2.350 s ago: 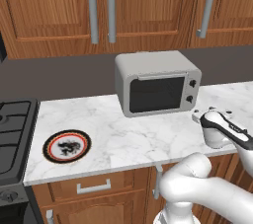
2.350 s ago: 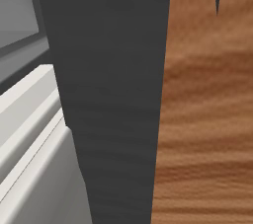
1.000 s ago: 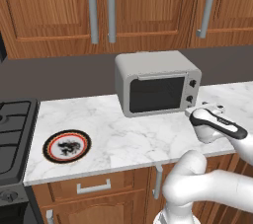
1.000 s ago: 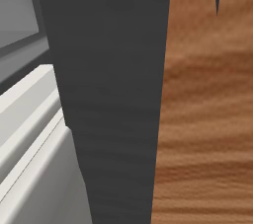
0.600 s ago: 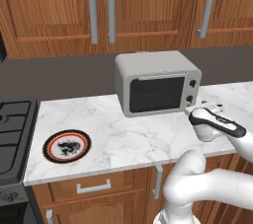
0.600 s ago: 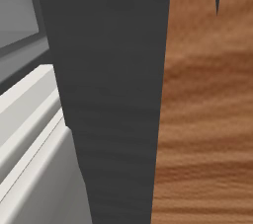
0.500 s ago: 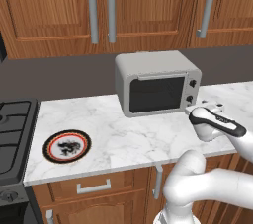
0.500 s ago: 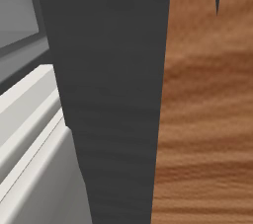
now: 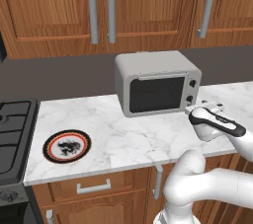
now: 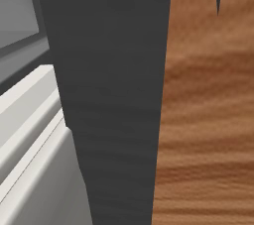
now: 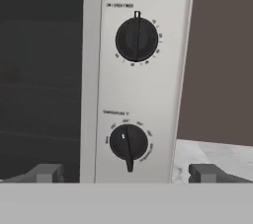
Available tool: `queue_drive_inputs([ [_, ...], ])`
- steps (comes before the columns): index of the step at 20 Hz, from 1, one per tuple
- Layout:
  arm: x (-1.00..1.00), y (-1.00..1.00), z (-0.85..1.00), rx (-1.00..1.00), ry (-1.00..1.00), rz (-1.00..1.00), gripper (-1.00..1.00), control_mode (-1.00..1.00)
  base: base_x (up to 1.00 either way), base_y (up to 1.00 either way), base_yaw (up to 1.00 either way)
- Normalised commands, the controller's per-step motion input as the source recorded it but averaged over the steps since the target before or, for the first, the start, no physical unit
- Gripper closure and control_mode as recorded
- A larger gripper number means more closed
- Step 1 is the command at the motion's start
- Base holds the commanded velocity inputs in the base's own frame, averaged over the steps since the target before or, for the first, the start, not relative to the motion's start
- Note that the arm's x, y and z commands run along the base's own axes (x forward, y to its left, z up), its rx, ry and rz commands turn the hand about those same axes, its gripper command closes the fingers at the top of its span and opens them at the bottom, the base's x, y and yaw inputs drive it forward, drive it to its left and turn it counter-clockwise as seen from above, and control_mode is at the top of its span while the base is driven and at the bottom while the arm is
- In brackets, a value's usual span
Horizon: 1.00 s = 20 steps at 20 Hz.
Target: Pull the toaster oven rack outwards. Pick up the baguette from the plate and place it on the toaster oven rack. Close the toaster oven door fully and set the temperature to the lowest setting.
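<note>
Toaster oven [image 9: 157, 82] stands at the back of the marble counter [image 9: 123, 136], against the dark wall under the wooden cabinets [image 9: 99, 8]. Its door [image 9: 157, 93] is shut, the dark glass facing forward with the bar handle along its top edge. Two round knobs sit on the right front panel: the upper knob [image 11: 137, 39] with its pointer straight up, the lower knob [image 11: 128, 142] with its pointer straight down. The claw [image 9: 207, 110] hangs just in front of that panel, level with the lower knob; its fingertips [image 11: 205, 172] stand wide apart on either side of the knob, touching nothing, with nothing between them. The plate [image 9: 66, 145] lies well to the left on the counter, near the stove [image 9: 15, 134], with only its dark pattern showing on the white centre.
</note>
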Motion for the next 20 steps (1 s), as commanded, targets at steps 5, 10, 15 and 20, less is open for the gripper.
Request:
queue_drive_inputs([
  [5,0.07,0.00,-0.04,-0.01,0.00,0.00,-1.00,-1.00,0.00,0.00,0.00],
  [10,0.10,0.00,-0.03,0.00,0.00,0.00,-1.00,-1.00,0.00,0.00,0.00],
  [15,0.10,0.00,0.00,0.00,0.00,0.00,-1.00,-1.00,0.00,0.00,0.00],
  [20,0.13,0.01,0.00,-0.01,0.00,-0.01,-1.00,-1.00,0.00,0.00,0.00],
])
